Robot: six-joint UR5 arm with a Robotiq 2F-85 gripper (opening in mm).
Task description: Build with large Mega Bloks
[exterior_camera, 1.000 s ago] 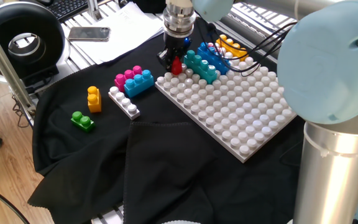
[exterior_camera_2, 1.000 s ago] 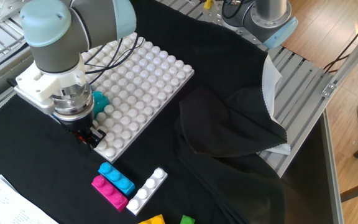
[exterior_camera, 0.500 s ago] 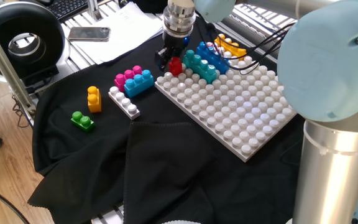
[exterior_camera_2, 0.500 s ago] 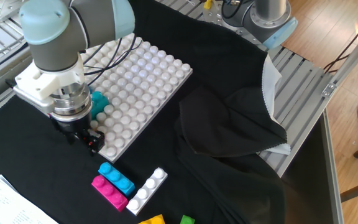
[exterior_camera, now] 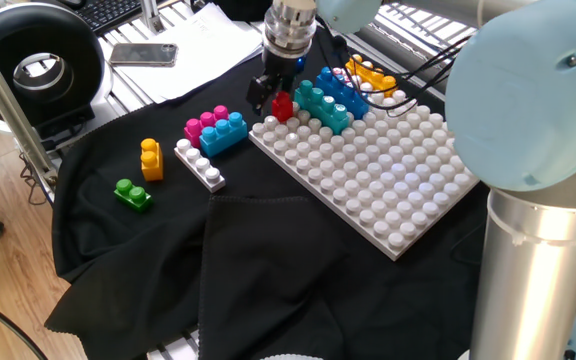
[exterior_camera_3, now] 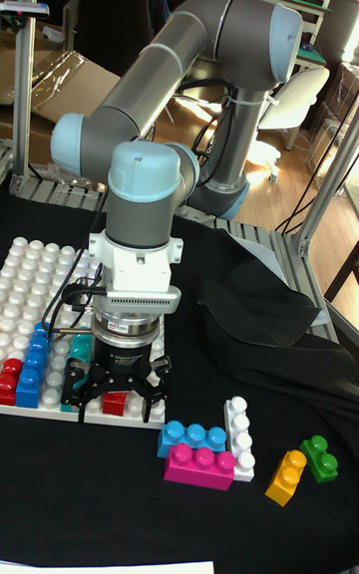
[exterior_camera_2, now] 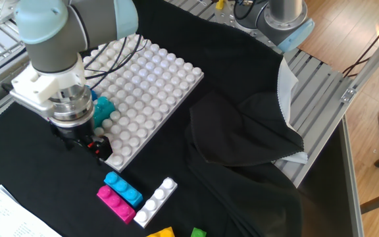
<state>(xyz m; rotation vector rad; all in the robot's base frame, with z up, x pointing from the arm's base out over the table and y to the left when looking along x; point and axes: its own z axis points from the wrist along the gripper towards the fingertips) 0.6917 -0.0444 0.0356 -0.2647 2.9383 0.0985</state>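
Your gripper point(exterior_camera_3: 116, 387) hangs with its fingers spread, holding nothing, over the near corner of the white studded board point(exterior_camera: 388, 170). The small red brick point(exterior_camera_3: 117, 402) sits directly below, between the fingertips and seated on that corner; you cannot tell whether a pad touches it. It looks about square, so no long axis matters. Loose bricks lie beyond the board edge, outward from the gripper: the pink brick point(exterior_camera_3: 198, 464) touching the blue brick point(exterior_camera_3: 191, 435), the white brick point(exterior_camera_3: 238, 437) beside them, the orange brick point(exterior_camera_3: 284, 475) and green brick point(exterior_camera_3: 319, 457) farther off. The white brick's long axis runs along the board edge; judged, the next pick lies that way.
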